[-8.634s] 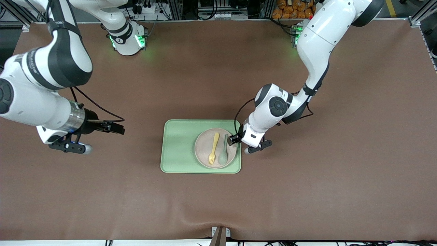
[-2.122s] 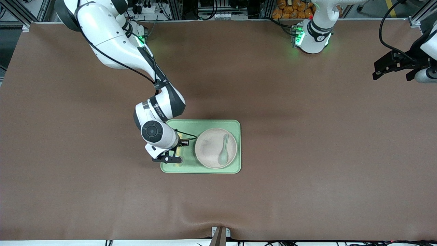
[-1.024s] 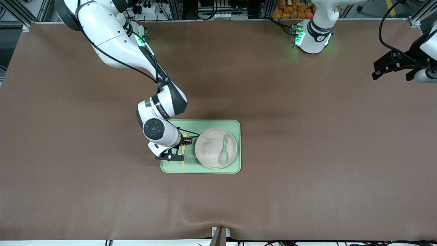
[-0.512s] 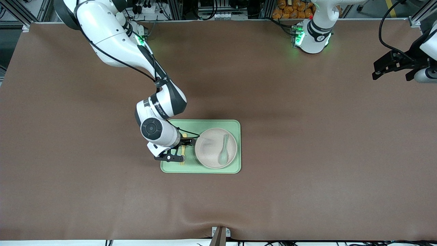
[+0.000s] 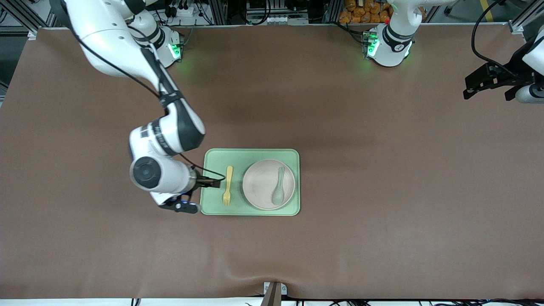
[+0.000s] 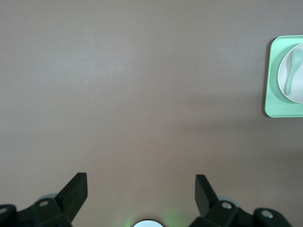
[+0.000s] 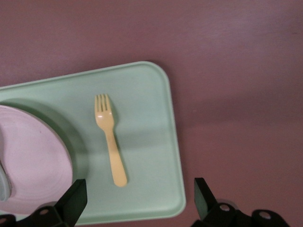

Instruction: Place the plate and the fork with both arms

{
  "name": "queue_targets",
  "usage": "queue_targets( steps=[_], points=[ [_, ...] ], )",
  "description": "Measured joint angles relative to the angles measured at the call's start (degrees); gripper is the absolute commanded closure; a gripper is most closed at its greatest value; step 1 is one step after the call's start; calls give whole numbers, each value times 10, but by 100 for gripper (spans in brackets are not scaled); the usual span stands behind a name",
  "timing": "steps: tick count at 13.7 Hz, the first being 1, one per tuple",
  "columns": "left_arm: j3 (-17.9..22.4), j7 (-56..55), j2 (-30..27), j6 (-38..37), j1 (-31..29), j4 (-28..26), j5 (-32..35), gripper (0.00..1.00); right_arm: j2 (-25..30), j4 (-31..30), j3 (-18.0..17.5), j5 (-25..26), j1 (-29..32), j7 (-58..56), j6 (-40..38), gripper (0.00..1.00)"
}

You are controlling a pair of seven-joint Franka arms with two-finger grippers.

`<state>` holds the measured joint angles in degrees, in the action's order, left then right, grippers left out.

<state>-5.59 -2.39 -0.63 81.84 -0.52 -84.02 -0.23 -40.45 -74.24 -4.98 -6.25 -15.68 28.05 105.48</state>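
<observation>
The brown counter (image 5: 382, 178) carries a light-green tray (image 5: 216, 159), which serves as the landmark here. The right arm (image 5: 127, 63) reaches down from its base to the tray's edge at the right arm's end of the counter. The left arm (image 5: 533, 51) waits well apart from the tray, at the left arm's end of the counter.

The plate (image 5: 261, 187) rests on the tray, in the half toward the left arm's end, with a green spoon (image 5: 279, 192) lying in it.

The right gripper (image 5: 187, 199) hangs over the counter just beside the tray, its fingers (image 7: 73, 201) spread wide and empty. The left gripper (image 5: 488, 83) is also spread wide, holding nothing.

The fork (image 5: 228, 192) lies flat on the tray between the plate and the right gripper, touching neither, its tines toward the front camera.
</observation>
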Motion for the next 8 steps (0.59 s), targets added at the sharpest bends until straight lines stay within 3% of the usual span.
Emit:
queue_targets(
  steps=[4, 8],
  points=[
    [0, 0, 0, 0, 0, 0, 0, 0, 18, 53, -37, 0, 83, -27, -83, 0],
    [0, 0, 0, 0, 0, 0, 0, 0, 97, 60, -37, 9, 120, -74, -128, 0]
  ],
)
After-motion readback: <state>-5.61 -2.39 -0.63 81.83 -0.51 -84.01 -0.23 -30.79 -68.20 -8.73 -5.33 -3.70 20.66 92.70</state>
